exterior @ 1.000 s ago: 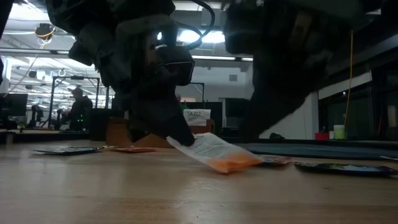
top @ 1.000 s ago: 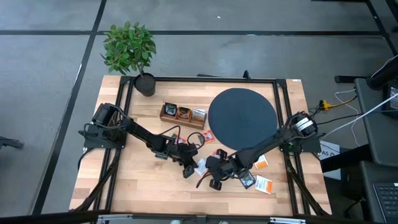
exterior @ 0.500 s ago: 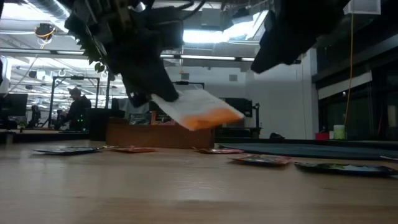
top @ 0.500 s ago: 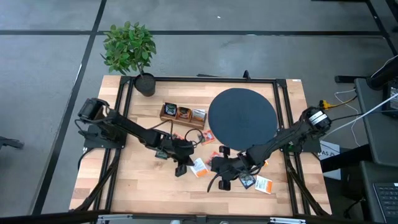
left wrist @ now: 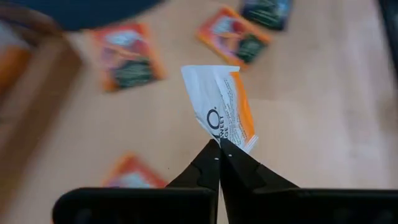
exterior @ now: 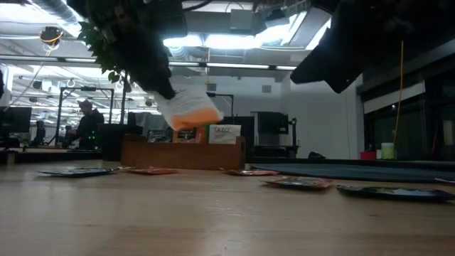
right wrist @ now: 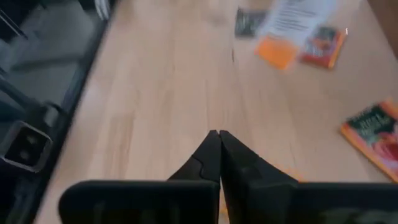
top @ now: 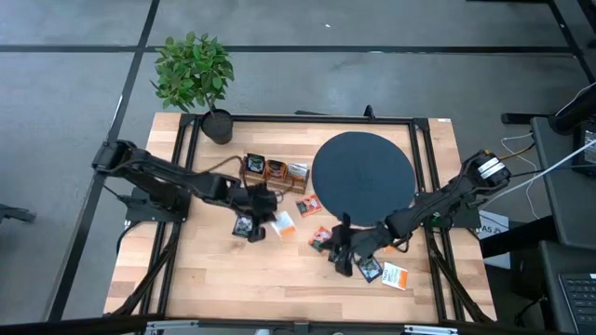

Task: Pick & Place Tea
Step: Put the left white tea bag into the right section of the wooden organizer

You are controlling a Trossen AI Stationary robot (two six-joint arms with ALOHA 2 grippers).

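Aloft, the left pincer [left wrist: 219, 144] pinches 1 white-and-orange sachet [left wrist: 222, 107] by a corner, long axis pointing away.

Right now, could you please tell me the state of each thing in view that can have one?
Left hand: shut on white-and-orange tea sachet, lifted off the table.
Right hand: shut, empty.
Long wooden compartment tray: holds sachets.
Big black round disc: bare.
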